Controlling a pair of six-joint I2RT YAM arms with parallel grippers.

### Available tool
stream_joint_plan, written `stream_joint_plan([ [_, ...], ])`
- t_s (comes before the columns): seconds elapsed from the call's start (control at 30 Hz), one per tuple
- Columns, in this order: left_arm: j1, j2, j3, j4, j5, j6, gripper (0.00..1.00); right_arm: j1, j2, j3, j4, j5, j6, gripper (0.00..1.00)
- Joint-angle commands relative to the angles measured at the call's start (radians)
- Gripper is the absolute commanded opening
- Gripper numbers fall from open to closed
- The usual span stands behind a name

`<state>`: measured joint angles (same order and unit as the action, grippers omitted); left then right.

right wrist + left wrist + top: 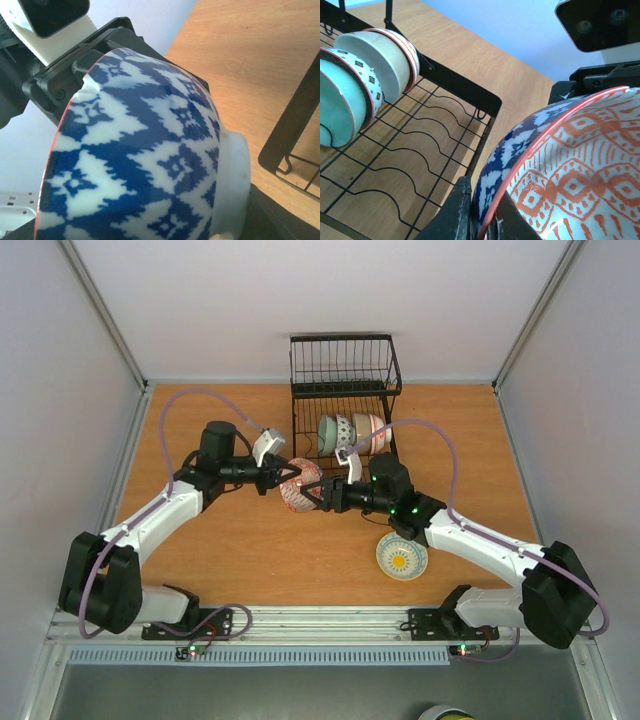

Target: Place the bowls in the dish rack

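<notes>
Loose bowl (401, 557): it sat mouth up on the table (250, 550), yellow centre showing, just beside the right forearm and well apart from the rack. Nothing touched it.
Right gripper (327, 497): it had reached in at the blue-and-white outside of the held bowl, near the foot ring. One dark finger (272, 215) showed beside the foot. I could not tell whether the jaws stood spread or pressed on it.
Held bowl (300, 487): it was tipped on edge between the two grippers, seemingly clear of the table and near the front of the rack. It had a red rim, an orange pattern inside and blue outside.
Left gripper (283, 476): pressed together on the bowl's rim, one finger (456, 212) outside the wall and the other inside.
Handling: I judged it to be glazed ceramic, so stiff, slick, fairly heavy for a rim pinch and liable to chip if knocked on wire.
Where to hold: I judged the rim best, one finger each side of the wall. The foot ring looked too shallow and smooth.
Rack (340, 360): black wire, set at the far side. Its free curved dividers lay beside the row of bowls.
Racked bowls (350, 430): four stood on edge, close together.
</notes>
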<state>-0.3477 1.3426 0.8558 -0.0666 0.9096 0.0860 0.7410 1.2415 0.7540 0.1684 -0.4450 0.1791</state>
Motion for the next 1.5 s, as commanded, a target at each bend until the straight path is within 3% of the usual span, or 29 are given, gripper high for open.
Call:
stream_joint_plan([
  [0.0,-0.002,-0.004,-0.004,0.051,0.085,-0.024,0.00,-0.007,0.002,-0.008,0.115,-0.076,-0.003,0.53],
  [0.1,-0.003,-0.002,-0.002,0.050,0.081,-0.026,0.01,-0.007,0.000,-0.009,0.129,-0.102,0.002,0.32],
  [0.2,-0.002,-0.002,-0.001,0.048,0.061,-0.026,0.01,-0.007,-0.006,0.001,0.104,-0.086,-0.006,0.05],
  [0.23,-0.002,-0.002,0.000,0.047,0.059,-0.027,0.01,-0.006,-0.007,0.007,0.088,-0.078,-0.012,0.02],
  [0.4,-0.002,-0.006,0.003,0.038,0.015,-0.023,0.05,-0.007,-0.026,0.028,0.015,-0.006,-0.043,0.01],
  [0.6,-0.002,-0.025,0.002,0.022,-0.011,-0.007,0.57,-0.020,-0.018,0.089,-0.130,0.132,-0.105,0.01],
  [0.8,-0.003,-0.066,-0.015,0.034,-0.114,-0.003,0.80,-0.038,0.068,0.200,-0.235,0.243,-0.151,0.01],
  [1.1,-0.001,-0.148,-0.062,0.117,-0.513,-0.049,0.85,-0.037,0.363,0.582,-0.487,0.510,-0.244,0.01],
  [1.3,-0.001,-0.168,-0.067,0.117,-0.529,-0.046,0.85,-0.033,0.557,0.837,-0.628,0.644,-0.296,0.01],
  [1.47,-0.001,-0.173,-0.066,0.117,-0.527,-0.043,0.85,-0.020,0.654,0.948,-0.679,0.734,-0.346,0.01],
])
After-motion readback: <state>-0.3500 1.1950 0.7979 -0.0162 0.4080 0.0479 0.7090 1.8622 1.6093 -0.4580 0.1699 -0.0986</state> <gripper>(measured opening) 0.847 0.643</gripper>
